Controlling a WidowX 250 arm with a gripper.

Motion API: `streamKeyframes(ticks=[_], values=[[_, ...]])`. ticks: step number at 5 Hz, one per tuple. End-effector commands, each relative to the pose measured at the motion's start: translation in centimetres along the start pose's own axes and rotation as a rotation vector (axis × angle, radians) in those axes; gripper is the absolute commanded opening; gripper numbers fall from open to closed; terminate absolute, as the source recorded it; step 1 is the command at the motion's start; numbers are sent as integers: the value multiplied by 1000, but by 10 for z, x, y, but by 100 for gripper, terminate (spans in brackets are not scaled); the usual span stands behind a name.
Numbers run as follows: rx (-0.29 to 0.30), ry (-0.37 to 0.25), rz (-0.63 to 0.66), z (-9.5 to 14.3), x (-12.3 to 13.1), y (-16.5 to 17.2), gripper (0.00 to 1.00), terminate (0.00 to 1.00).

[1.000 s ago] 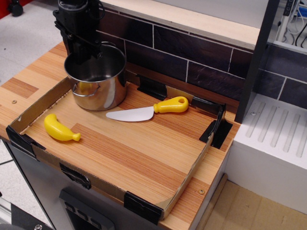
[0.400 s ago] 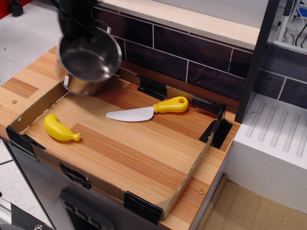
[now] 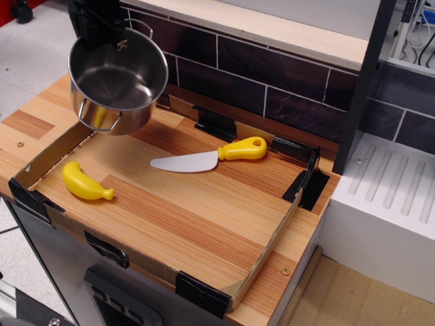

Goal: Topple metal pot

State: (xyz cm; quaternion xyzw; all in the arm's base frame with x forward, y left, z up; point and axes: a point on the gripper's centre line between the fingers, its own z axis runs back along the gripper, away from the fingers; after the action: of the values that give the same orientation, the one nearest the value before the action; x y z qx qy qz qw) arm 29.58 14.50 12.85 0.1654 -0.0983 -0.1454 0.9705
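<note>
Observation.image shows the end effector (image 3: 109,37) clamped on the metal pot (image 3: 119,85) rim, pot lifted and tilted above the table's (image 3: 204,210) back-left corner. If released here, it may bounce onto the banana (image 3: 86,182).

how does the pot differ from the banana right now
The pot is shiny steel; the banana is matte yellow. The pot is much bigger than the banana. The pot is held up off the board at its rim by the hand, while the banana lies flat on the board, untouched. The pot is hollow and open; the banana is a solid curved shape. Only the banana sits at the tray's left end.
</note>
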Motion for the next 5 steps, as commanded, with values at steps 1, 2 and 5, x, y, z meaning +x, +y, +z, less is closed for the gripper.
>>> streamKeyframes(ticks=[1, 2, 5], values=[[125, -141, -18, 41, -6, -24, 0, 0], [182, -193, -53, 50, -9, -50, 0, 0], [348, -321, -181, 43, -8, -114, 0, 0]])
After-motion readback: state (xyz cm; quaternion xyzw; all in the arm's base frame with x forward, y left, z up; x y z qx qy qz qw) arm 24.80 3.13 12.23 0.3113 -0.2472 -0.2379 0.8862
